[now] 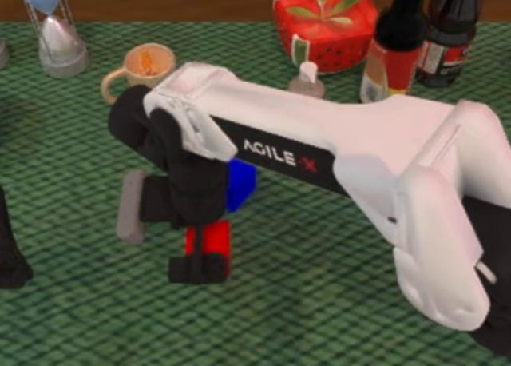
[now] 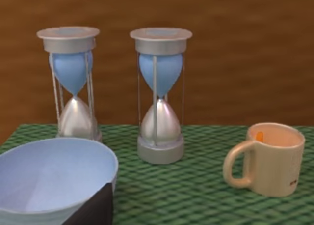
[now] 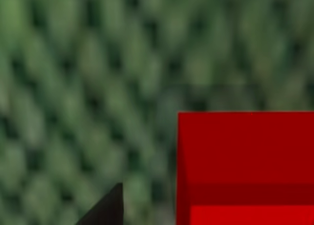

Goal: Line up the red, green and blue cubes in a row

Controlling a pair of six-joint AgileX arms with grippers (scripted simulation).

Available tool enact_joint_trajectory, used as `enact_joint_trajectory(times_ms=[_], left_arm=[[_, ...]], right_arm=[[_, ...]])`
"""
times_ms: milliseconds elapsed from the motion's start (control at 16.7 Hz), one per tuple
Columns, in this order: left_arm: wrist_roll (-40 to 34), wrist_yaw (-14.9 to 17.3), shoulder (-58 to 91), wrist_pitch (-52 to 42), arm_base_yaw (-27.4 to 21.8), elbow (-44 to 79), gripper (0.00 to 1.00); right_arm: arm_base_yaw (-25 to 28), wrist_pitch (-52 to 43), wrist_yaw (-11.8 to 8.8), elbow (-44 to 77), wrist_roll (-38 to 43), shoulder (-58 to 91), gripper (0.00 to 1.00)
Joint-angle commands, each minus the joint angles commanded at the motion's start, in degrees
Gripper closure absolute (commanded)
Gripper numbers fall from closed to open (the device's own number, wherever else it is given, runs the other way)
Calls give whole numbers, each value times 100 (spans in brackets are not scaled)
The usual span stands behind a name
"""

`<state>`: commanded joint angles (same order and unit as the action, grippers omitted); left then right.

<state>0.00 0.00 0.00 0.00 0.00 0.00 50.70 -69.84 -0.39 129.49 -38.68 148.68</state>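
Note:
My right arm reaches across the table, and its gripper (image 1: 200, 266) hangs low over the red cube (image 1: 211, 238) at centre left. In the right wrist view the red cube (image 3: 245, 166) fills the lower corner. One dark fingertip (image 3: 110, 208) stands beside it with a strip of cloth between them, so the gripper is open. The blue cube (image 1: 241, 184) lies just behind the red one, partly under the arm. The green cube is hidden. My left arm (image 1: 8, 258) is parked at the left edge; one finger (image 2: 95, 208) shows far to the side, open.
A tan mug (image 1: 148, 65), an hourglass (image 1: 56, 30), a watermelon-patterned box (image 1: 323, 22), a small white bottle (image 1: 307, 80) and two dark bottles (image 1: 395, 42) stand along the back. A pale blue bowl (image 2: 49, 176) sits near the left gripper.

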Motion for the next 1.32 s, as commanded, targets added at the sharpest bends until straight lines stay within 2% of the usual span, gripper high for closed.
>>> enact_joint_trajectory(times_ms=[360, 840, 1140, 1320], left_arm=[[0, 0, 0, 0, 0, 0, 0], [0, 0, 0, 0, 0, 0, 0], [0, 0, 0, 0, 0, 0, 0], [0, 0, 0, 0, 0, 0, 0]], right_arm=[[-14, -96, 1, 98, 1, 22, 0], [26, -1655, 0, 1770, -20, 124, 0], [-6, -1679, 1, 1796, -18, 98, 0], [-293, -1489, 7, 1421, -35, -169, 0]])
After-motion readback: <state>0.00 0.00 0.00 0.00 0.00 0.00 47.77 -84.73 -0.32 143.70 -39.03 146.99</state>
